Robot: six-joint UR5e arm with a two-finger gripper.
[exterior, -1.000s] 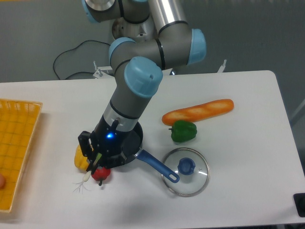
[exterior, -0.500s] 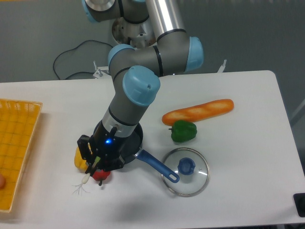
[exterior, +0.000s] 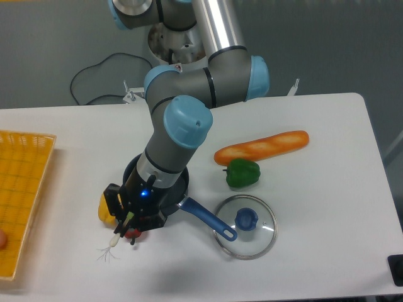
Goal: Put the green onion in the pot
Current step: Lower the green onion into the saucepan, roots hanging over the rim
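Fixed camera view: the black two-finger gripper (exterior: 128, 217) sat low in the lower left of the frame, at the left rim of the pot. Its fingers were clamped on the long thin green onion (exterior: 117, 236); only the pale lower stalk, small white bulb and wispy white roots showed below them, with the roots well above the white table (exterior: 315, 189). A blue light glowed on the wrist above the gripper. A yellow object (exterior: 106, 208) lay just left of the gripper, and a small red object (exterior: 133, 234) lay just beneath it. The small round dark saucepan (exterior: 179, 185) stood directly behind the gripper, largely hidden by the arm, its straight blue handle pointing to the lower right. Beside the handle's end lay a round glass lid with a blue knob (exterior: 245, 226). Just behind the lid lay a blocky green bell pepper (exterior: 243, 173) and, above it, a long orange bread loaf (exterior: 262, 146). A yellow mesh basket (exterior: 22, 189) occupied the left edge.
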